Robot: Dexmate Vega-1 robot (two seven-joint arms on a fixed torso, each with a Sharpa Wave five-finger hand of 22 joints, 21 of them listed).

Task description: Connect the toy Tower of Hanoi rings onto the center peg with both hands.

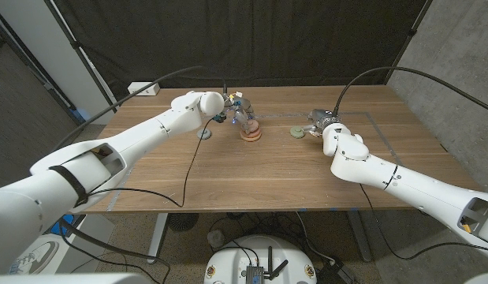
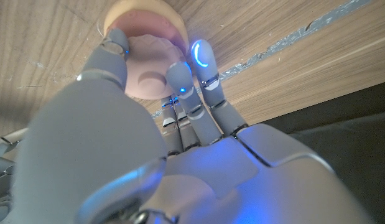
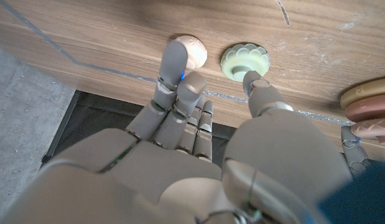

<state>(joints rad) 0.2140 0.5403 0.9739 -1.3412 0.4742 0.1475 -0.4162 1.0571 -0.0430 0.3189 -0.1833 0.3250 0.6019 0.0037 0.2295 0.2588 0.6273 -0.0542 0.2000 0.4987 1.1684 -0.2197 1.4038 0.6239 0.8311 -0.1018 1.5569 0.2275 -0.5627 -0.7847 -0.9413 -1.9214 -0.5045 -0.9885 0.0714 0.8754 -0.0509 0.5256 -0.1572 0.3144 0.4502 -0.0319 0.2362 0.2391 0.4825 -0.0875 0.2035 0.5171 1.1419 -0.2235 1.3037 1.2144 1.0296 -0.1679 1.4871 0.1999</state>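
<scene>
The ring stack (image 1: 250,134) stands at the table's far middle, a tan base ring (image 2: 142,15) with pink rings on it. My left hand (image 1: 234,112) is right above it and pinches a pink ring (image 2: 148,74) between thumb and fingers, on or just over the stack. A green ring (image 1: 295,132) lies flat to the right of the stack. My right hand (image 1: 322,123) hovers just beyond it, holding nothing, its fingertips (image 3: 180,53) by a small peach ring (image 3: 195,53) and its thumb near the green ring (image 3: 244,60). The peg is hidden.
A grey-blue ring (image 1: 204,134) lies on the table left of the stack. Cables trail across the table's left half (image 1: 188,170). A white power strip (image 1: 143,88) sits at the far left corner. A tape line (image 1: 385,138) marks the right side.
</scene>
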